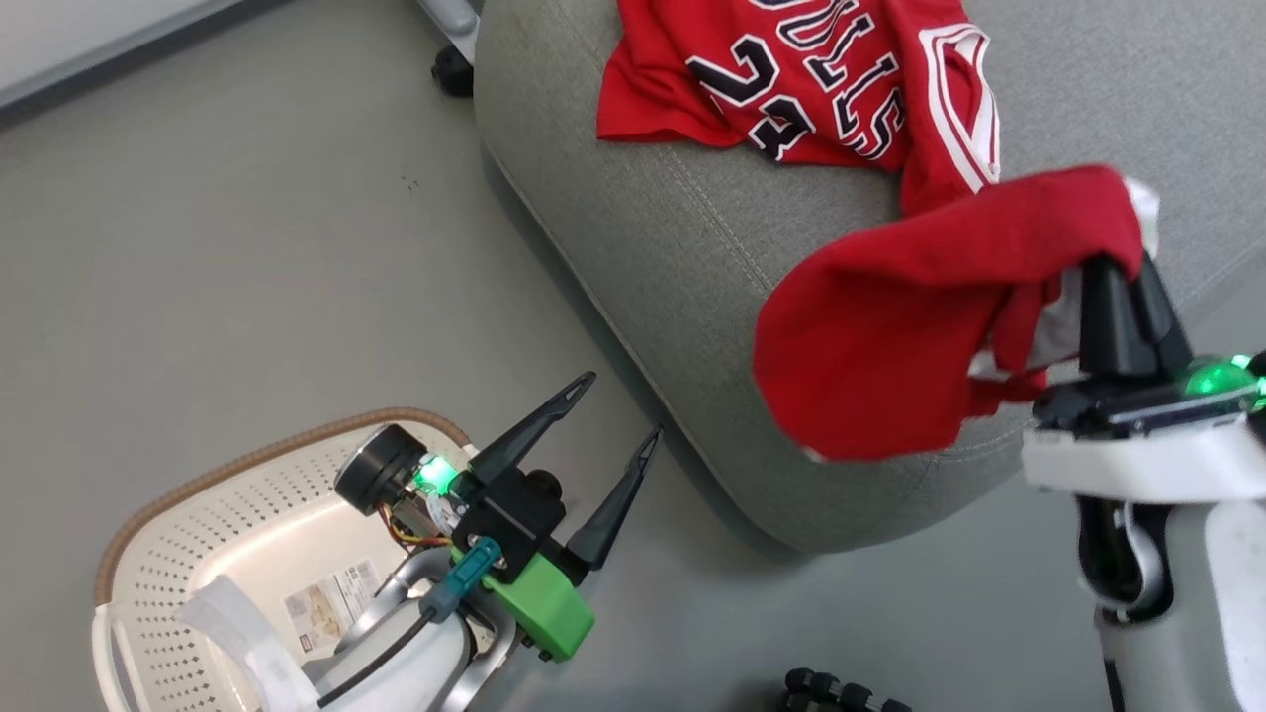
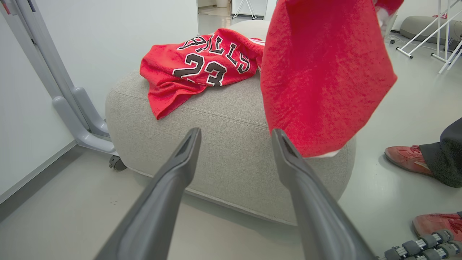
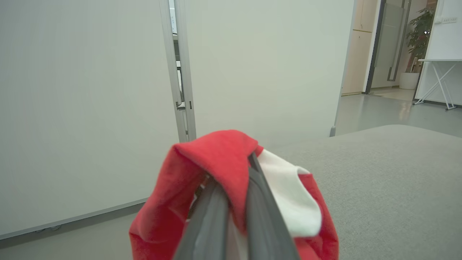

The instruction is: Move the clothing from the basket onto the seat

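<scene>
Your right gripper [image 1: 1118,272] is clenched on a red garment [image 1: 870,336]. The cloth drapes off the fingers and hangs over the near edge of the seat [image 1: 633,247]; can't tell if it touches the cushion. The jersey [image 1: 811,79] with dark numbers lies on the seat top, further back. Your left gripper [image 1: 623,403] has its jaws spread, grasping nothing, fingers over the floor between the basket [image 1: 198,504] and the seat. The basket sits on the floor. A person's red shoes [image 2: 408,159] stand beside the seat.
</scene>
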